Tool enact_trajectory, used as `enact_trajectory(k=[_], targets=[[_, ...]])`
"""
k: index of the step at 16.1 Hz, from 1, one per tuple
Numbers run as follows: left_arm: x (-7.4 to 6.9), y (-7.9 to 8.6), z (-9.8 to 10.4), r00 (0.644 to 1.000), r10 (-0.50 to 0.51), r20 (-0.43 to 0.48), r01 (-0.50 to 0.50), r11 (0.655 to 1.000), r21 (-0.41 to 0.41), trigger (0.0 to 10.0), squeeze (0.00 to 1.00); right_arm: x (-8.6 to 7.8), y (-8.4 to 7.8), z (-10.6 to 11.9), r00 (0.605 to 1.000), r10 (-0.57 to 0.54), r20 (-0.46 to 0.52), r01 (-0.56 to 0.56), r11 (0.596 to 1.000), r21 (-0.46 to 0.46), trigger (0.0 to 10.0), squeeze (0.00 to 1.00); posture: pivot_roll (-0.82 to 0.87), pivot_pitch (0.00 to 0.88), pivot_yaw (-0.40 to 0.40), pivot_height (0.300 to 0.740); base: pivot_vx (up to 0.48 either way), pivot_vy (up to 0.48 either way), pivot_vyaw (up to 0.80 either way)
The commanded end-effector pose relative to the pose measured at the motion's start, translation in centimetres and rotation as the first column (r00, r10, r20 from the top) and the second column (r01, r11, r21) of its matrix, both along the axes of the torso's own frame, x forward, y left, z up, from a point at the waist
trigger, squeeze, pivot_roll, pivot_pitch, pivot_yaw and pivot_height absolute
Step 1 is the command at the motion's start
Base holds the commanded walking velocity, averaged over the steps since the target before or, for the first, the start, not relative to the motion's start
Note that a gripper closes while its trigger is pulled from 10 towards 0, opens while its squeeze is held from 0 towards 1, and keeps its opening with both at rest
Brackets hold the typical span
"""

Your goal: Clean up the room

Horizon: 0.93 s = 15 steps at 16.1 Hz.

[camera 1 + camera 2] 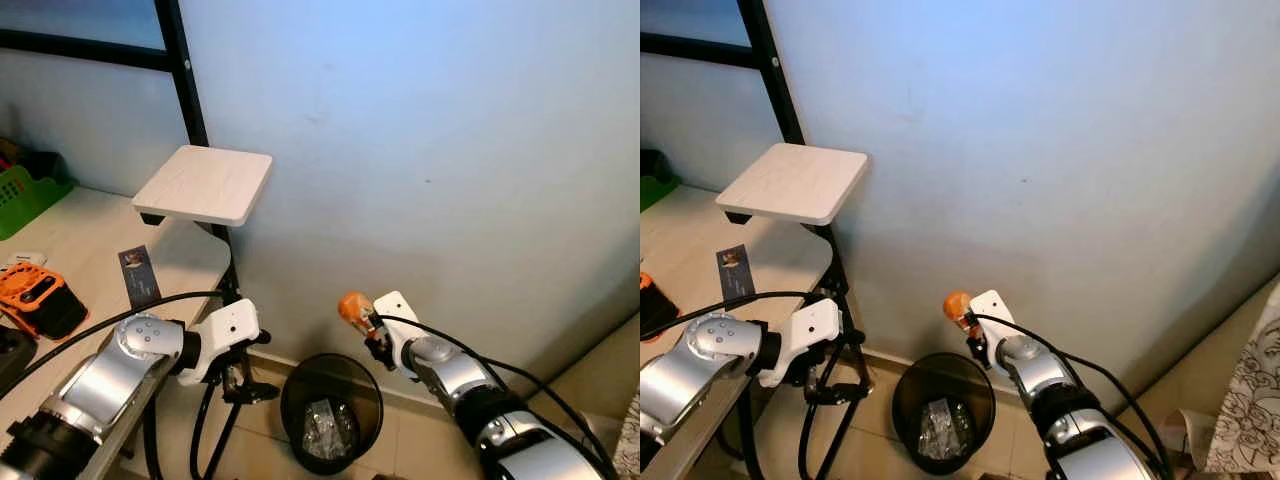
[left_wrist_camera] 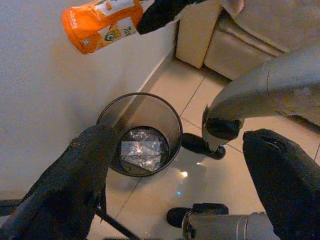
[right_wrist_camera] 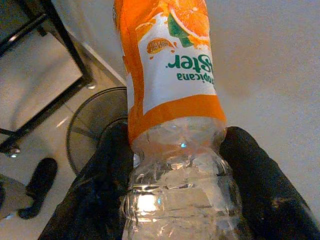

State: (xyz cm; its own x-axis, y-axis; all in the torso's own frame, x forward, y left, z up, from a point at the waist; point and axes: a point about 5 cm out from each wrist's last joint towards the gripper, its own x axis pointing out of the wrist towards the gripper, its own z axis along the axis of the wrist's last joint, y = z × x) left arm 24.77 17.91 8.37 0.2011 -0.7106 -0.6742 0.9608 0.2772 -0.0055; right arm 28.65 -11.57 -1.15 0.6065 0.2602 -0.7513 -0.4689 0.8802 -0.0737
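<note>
An empty plastic bottle [image 3: 175, 125], orange label reading partly "Tropicana", sits pinched between the right gripper [image 1: 372, 338]'s black fingers, held above and just beside the black bin [image 1: 331, 410] by the wall, apparently so it can be dropped in. A crumpled clear wrapper [image 2: 142, 154] already lies in the bin. The left gripper [image 2: 175, 190] hangs spread and unladen over the floor near a white shelf [image 1: 205, 184].

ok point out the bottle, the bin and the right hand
bottle [image 3: 172, 65]: right wrist view, on its orange label
bin [image 1: 300, 375]: left eye view, on its black rim
right hand [image 1: 372, 335]: left eye view, between its fingertips at the bottle
</note>
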Motion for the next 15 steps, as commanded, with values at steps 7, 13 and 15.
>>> enact_trajectory(k=[7,13,15], targets=[[1.2,0.6,0.7,0.999,-0.019,0.042,0.018,1.0,0.024,10.0,0.0,-0.2,1.5,-0.2,0.999,0.001,-0.053,0.006,0.99,0.138,10.0,1.0,-0.06,0.0,-0.013,0.74,0.0,0.0,0.0],[1.2,0.1,0.9,0.999,-0.001,0.039,0.002,0.999,-0.041,10.0,0.0,-0.6,1.0,-0.6,0.995,-0.051,-0.085,0.067,0.977,0.201,10.0,1.0,-0.06,0.0,-0.003,0.74,0.0,0.0,0.0],[1.8,-0.8,1.9,0.972,0.201,0.123,-0.178,0.968,-0.178,10.0,0.0,0.0,-0.8,0.5,0.993,-0.12,0.005,0.113,0.952,0.283,10.0,1.0,-0.07,0.0,0.003,0.74,0.0,0.0,0.0]])
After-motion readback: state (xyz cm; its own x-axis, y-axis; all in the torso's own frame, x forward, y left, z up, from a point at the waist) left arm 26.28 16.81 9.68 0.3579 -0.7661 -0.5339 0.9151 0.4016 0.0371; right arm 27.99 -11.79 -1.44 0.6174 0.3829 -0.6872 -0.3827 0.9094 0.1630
